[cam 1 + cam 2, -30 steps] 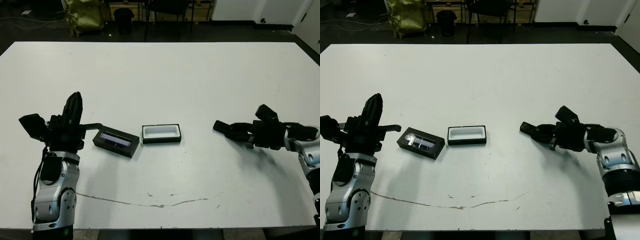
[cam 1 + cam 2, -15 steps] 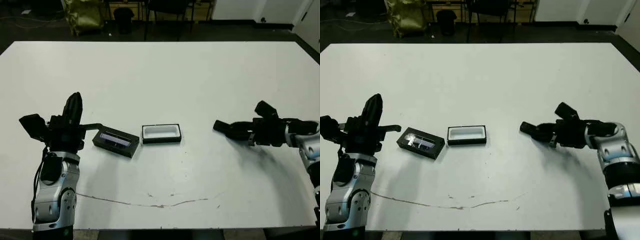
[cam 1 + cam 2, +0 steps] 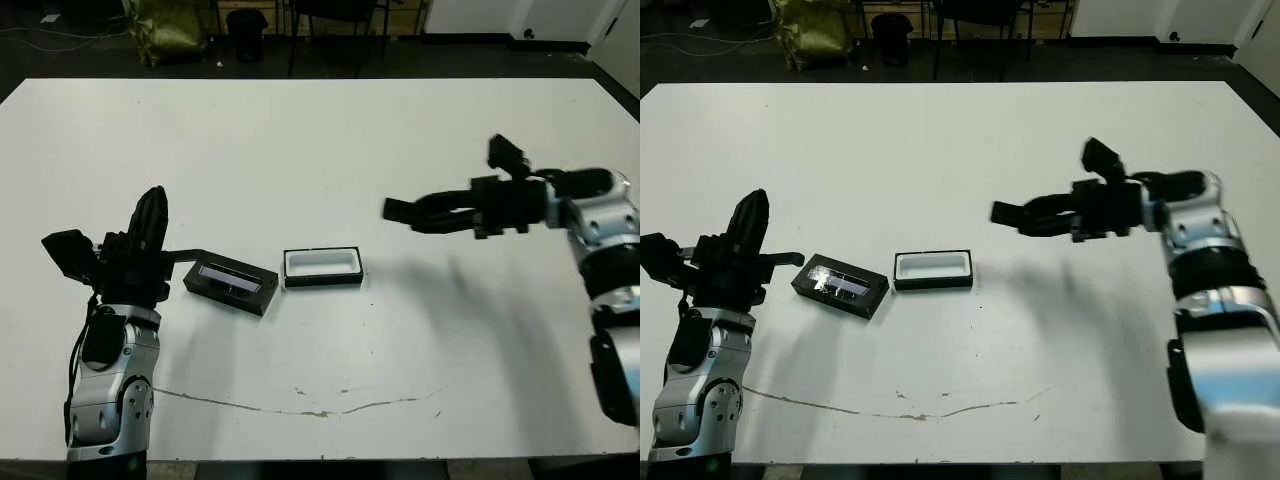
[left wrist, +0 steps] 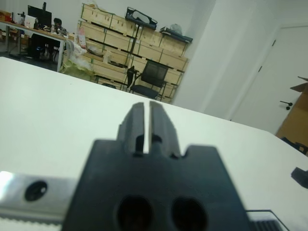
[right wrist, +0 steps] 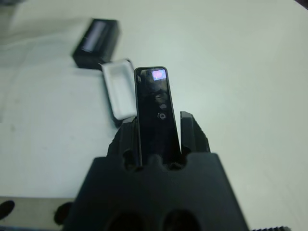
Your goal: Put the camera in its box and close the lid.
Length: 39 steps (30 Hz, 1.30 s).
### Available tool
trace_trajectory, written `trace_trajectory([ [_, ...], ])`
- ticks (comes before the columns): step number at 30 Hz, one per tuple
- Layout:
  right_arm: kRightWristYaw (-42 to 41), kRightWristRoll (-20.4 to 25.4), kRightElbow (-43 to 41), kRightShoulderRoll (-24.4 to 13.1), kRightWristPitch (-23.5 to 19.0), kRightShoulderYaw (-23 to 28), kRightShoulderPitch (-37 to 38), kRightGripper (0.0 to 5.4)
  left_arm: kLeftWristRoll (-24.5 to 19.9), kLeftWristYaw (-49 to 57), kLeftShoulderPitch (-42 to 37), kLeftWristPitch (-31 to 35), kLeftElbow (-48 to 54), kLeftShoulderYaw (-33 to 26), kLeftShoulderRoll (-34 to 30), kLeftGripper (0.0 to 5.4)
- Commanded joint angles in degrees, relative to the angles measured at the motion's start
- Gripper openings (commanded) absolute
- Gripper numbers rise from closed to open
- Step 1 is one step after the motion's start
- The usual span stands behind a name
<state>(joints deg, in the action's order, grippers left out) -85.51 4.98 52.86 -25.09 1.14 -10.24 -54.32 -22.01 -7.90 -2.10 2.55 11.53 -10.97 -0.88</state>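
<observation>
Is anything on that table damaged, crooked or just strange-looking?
The lid lies slightly askew beside the empty box, not on it. A thin crack-like line runs across the table near its front edge. Nothing is spilled.

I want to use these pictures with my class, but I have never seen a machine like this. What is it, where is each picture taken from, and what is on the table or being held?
It is a humanoid robot with two arms, each ending in a two-fingered black gripper. Two pictures come from a stereo camera on its head, looking down at a white table. The other two come from cameras on its wrists, looking along the fingers.

On the table lie an open box with white lining and, beside it toward the robot's left, its black lid with a glossy strip.

The right gripper is raised above the table and shut on a slim black camera, clearest in the right wrist view. The left gripper points upward near the lid, shut and holding nothing.
</observation>
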Motion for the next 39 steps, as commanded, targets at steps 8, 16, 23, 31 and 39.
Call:
trace_trajectory([
  [8, -3.5, -5.9, -2.5, 5.4, -2.6, -7.7, -4.4, 0.70, 0.5, 1.7, 0.8, 1.7, 0.8, 0.9, 0.4, 0.00],
  [16, -2.2, -9.1, -4.5, 7.6, -3.7, -10.7, -6.3, 0.70, -0.1, 0.3, 0.3, 1.1, -0.3, 0.7, 0.1, 0.00],
  [23, -1.4, -9.5, -2.2, 9.1, -5.6, -10.8, -7.6, 0.70, -0.2, 0.2, 0.1, 1.0, -0.7, 0.5, 0.2, 0.00],
  [31, 0.9, -9.4, 0.9, 9.5, -3.7, -9.2, -7.8, 0.70, -0.5, 0.3, 0.3, 1.4, 0.0, 0.6, 0.3, 0.00],
  [39, 4.2, -10.2, 0.6, 10.2, -4.8, -9.2, -7.1, 0.70, -0.7, 0.3, 0.1, 1.8, -0.2, 0.6, 0.3, 0.00],
])
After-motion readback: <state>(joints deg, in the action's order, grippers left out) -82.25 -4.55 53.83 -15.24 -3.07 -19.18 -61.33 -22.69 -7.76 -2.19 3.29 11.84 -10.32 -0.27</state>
